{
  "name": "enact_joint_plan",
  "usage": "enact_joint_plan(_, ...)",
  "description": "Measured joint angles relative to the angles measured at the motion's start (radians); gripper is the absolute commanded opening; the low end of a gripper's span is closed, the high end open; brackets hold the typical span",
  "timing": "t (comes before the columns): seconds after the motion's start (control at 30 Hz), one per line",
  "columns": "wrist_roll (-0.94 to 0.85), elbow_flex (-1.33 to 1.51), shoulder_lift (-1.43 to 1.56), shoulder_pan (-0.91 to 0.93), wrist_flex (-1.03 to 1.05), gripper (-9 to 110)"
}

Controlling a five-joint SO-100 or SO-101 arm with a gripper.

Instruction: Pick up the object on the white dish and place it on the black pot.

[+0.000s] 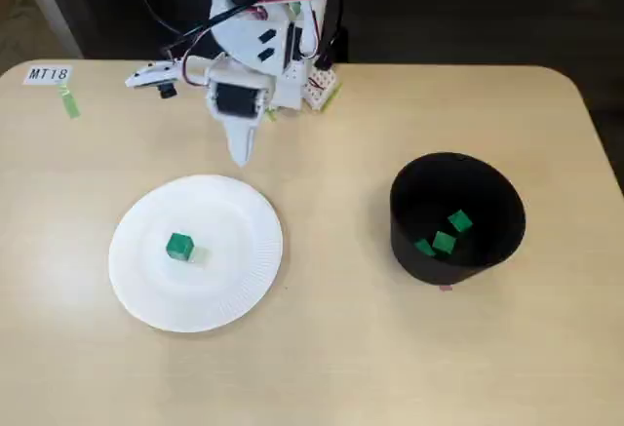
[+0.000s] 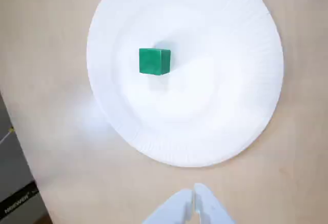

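A small bright green cube [image 1: 178,247] lies near the middle of the white dish [image 1: 234,280] at the left of the table in the fixed view. It also shows on the white dish [image 2: 230,106] in the wrist view as a green cube [image 2: 154,61]. My gripper [image 1: 241,156] hangs just beyond the dish's far rim, shut and empty; in the wrist view its fingertips [image 2: 195,196] meet at the bottom edge. The black pot [image 1: 409,241] stands at the right and holds three more green cubes [image 1: 445,235].
A paper label reading MT18 [image 1: 49,74] with a green tape strip [image 1: 70,105] sits at the table's far left corner. The arm's base [image 1: 292,75] stands at the far edge. A dark edge [image 2: 15,193] shows at lower left in the wrist view.
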Motion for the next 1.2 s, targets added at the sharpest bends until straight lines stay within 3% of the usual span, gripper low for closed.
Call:
enact_joint_plan(0.17,-0.014,-0.195,-0.282,0.074,0.101,0)
enact_joint_plan(0.43,-0.121,-0.779,-0.847,0.138,0.402,0)
enact_joint_plan(0.77,-0.164,-0.842,-0.877,0.204,0.296,0)
enact_joint_plan(1.2,-0.173,-0.842,-0.894,0.215,0.278,32)
